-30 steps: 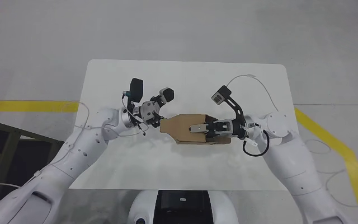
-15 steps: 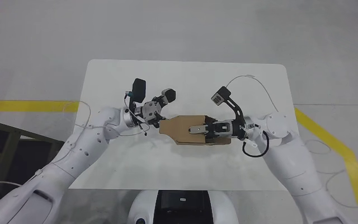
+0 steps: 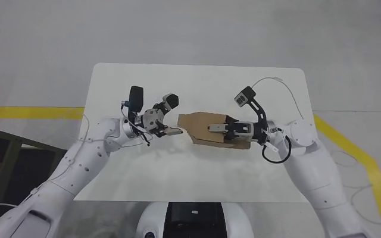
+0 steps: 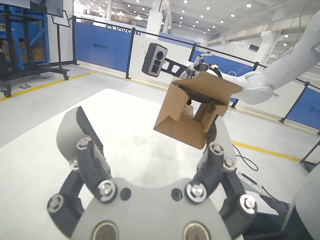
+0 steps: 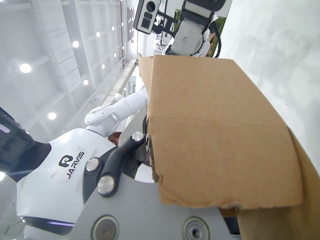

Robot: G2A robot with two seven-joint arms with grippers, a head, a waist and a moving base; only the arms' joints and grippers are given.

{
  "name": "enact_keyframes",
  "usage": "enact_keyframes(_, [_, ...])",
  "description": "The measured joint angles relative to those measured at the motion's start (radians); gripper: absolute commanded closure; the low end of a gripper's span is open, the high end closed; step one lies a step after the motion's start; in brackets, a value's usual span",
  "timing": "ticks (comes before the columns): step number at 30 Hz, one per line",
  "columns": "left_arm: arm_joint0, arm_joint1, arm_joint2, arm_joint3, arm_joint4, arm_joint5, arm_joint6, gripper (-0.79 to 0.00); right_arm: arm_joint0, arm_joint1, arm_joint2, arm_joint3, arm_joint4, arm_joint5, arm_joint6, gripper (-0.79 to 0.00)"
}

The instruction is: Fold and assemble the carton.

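Carton [image 3: 202, 122], long axis L–R, clamped in R tool [image 3: 217, 127] above table [image 3: 119, 89]; open end faces L tool [image 4: 150, 122], spread apart, just left of it.

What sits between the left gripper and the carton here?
Nothing: in the top view only a short strip of bare table separates the open left gripper from the carton held by the right gripper.
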Motion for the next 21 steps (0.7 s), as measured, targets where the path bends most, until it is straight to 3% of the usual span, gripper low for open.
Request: enact_keyframes(21, [-0.038,-0.029,0.044,-0.033,-0.021,0.0,-0.085,-0.785,-0.009,-0.002,-0.024,-0.062,-0.021,0.01,-0.019,0.0])
